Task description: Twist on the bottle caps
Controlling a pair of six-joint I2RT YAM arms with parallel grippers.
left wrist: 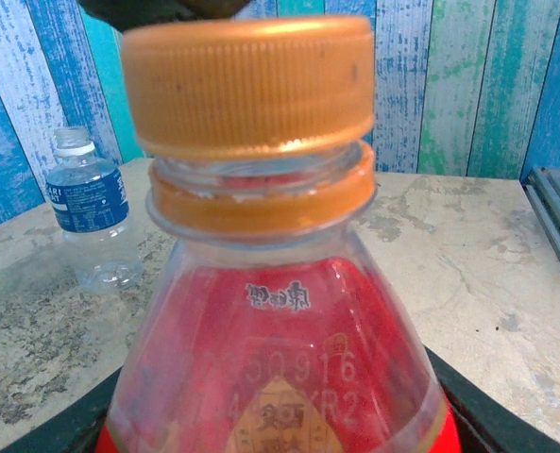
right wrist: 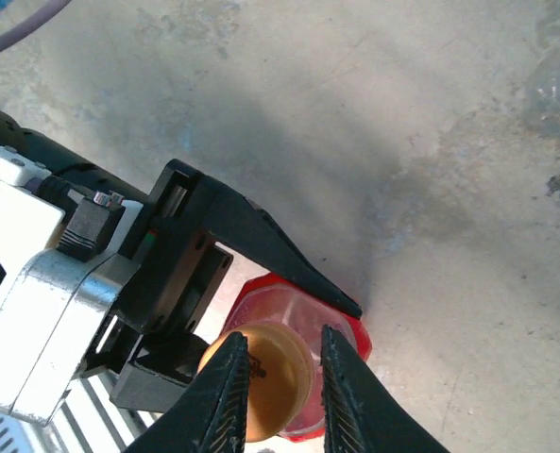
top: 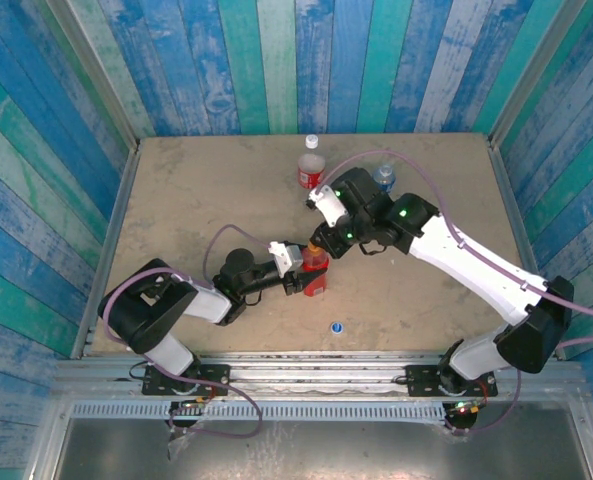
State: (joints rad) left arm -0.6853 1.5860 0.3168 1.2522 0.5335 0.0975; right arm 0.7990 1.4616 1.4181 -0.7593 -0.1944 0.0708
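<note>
Left arm (top: 191, 300) lies low and reaches right from its base, elbow folded close in. Left claw (top: 301, 275) is horizontal, with black fingers (right wrist: 261, 241) clamped round the red bottle (top: 318, 290) body. Right arm (top: 476, 265) stretches from its base up and left across the middle, wrist bent over. Right claw (top: 317, 243) points down from above. Its fingers (right wrist: 225, 396) sit just above the cap (right wrist: 265, 373) with a narrow gap. They are not pinching it.
</note>
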